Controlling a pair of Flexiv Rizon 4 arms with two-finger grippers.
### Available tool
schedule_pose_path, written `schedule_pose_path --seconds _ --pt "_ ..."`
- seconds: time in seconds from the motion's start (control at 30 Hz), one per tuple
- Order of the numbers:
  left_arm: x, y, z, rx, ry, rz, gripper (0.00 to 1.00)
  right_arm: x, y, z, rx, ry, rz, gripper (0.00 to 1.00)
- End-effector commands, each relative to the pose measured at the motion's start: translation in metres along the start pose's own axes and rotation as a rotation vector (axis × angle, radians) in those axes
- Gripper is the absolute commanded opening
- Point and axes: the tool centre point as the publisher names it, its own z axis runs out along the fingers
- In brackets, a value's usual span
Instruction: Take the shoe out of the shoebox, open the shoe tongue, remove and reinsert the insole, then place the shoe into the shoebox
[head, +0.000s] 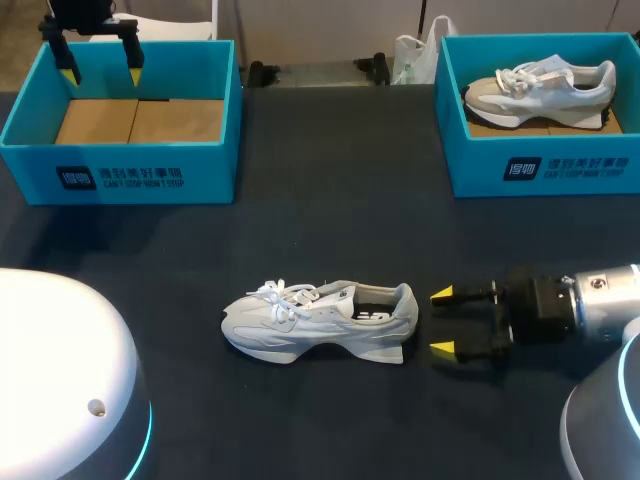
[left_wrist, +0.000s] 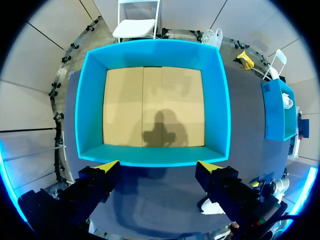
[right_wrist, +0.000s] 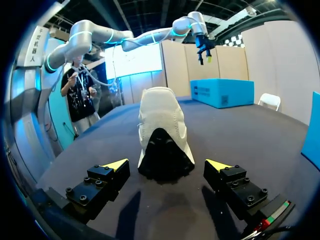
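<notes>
The shoe (head: 320, 320) sits upright on the counter (head: 330, 230), outside the empty shoebox (head: 130, 168). My right gripper (head: 442, 322) is released just behind its heel; my left gripper (head: 101, 73) hangs released over that box. Next, I judge, I must close squarely on the heel.

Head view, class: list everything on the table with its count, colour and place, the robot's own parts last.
left shoebox: 1, blue, far left, only its brown floor showing
right shoebox: 1, blue, far right, holding a shoe
boxed shoe: 1, pale grey-white, inside right shoebox
loose shoe: 1, pale grey-white, mid-table, on its sole
table: 1, dark, under everything
left gripper: 1, black with yellow tips, open above left shoebox
right gripper: 1, same colours, open, beside loose shoe's heel, apart
</notes>
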Motion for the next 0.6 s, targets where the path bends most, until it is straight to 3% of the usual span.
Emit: schedule_pose_path --seconds 0.03,0.2,0.6 --pt "0.000 0.000 0.000 0.000 0.000 0.000 1.00 0.001 0.001 0.001 0.006 -0.002 0.000 1.00" --pt "0.000 0.000 0.000 0.000 0.000 0.000 1.00 0.005 0.009 0.024 0.018 -0.014 -0.024 1.00" --pt "0.000 0.000 0.000 0.000 0.000 0.000 1.00 0.003 0.014 0.038 0.013 -0.011 -0.036 1.00"
